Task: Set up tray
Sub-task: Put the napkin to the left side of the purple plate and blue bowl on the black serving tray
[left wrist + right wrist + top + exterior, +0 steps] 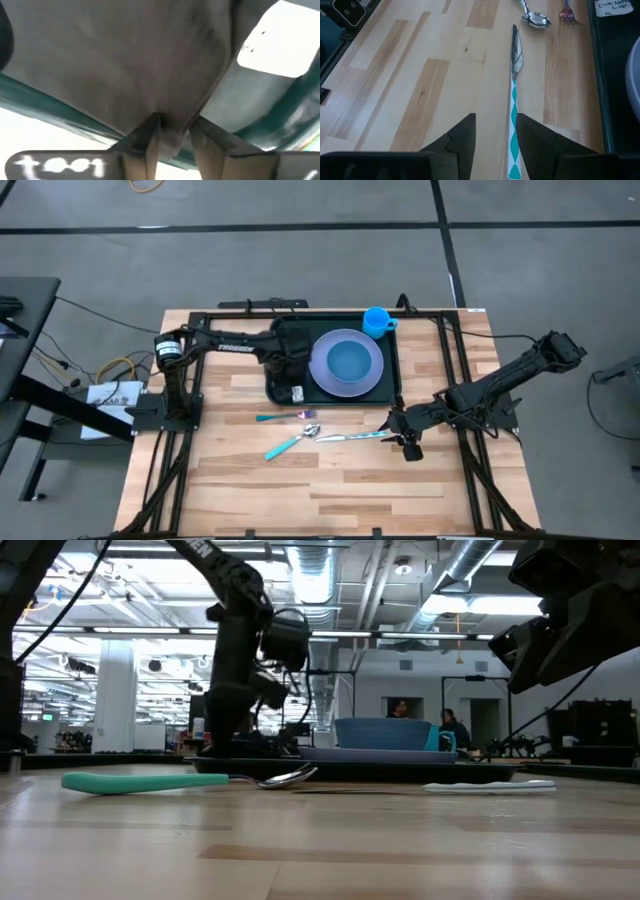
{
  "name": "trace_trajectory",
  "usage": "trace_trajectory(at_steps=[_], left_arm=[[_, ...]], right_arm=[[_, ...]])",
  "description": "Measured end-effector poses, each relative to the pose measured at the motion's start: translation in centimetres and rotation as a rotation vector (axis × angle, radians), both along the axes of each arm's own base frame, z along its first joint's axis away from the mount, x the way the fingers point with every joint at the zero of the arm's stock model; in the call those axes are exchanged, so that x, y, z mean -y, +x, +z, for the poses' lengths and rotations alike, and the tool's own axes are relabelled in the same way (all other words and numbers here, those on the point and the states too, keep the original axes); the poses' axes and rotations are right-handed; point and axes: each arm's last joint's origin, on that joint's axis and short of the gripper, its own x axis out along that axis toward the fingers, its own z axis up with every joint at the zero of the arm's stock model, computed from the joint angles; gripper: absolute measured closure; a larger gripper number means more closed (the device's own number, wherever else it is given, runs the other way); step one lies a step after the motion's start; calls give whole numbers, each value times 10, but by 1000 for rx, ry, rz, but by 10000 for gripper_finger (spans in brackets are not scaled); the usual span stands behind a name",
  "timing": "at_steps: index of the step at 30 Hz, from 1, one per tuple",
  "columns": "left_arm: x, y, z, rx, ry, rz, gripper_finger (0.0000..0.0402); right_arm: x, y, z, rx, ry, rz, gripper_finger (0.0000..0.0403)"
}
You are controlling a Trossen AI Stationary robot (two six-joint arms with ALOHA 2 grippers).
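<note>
High view shows the tray (392, 370), a dark green rectangle with rounded corners and a raised rim, lying at the far middle of the wooden table (330, 480). On it sit a lavender plate (346, 364) and, at its far right corner, a small blue cup (377, 320). The left gripper (290, 370) is down on the tray's left part, its fingers (145, 145) close together and opening over the dark cloth (125, 60). The right gripper (408, 442) hovers over the table near the tray's near right corner, its fingers spread and holding nothing, just above the handle of a knife (514, 105) with a teal-and-white pattern. A teal-handled spoon (292, 444) and a fork (285, 417) lie just in front of the tray.
</note>
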Motion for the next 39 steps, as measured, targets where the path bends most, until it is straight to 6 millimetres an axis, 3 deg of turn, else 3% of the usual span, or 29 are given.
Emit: trace_trajectory(at_steps=[4, 13, 23, 39], left_arm=[[3, -5, -8, -16, -38, 0, 272], [2, 0, -2, 16, -54, -16, 220], [1, 11, -1, 158, -114, -7, 218], [-3, 8, 13, 188, -53, -12, 218]], right_arm=[[0, 0, 0, 0, 0, 0, 272], [0, 0, 0, 0, 0, 0, 272], [0, 0, 0, 0, 0, 0, 272], [0, 0, 0, 2, 0, 1, 272]])
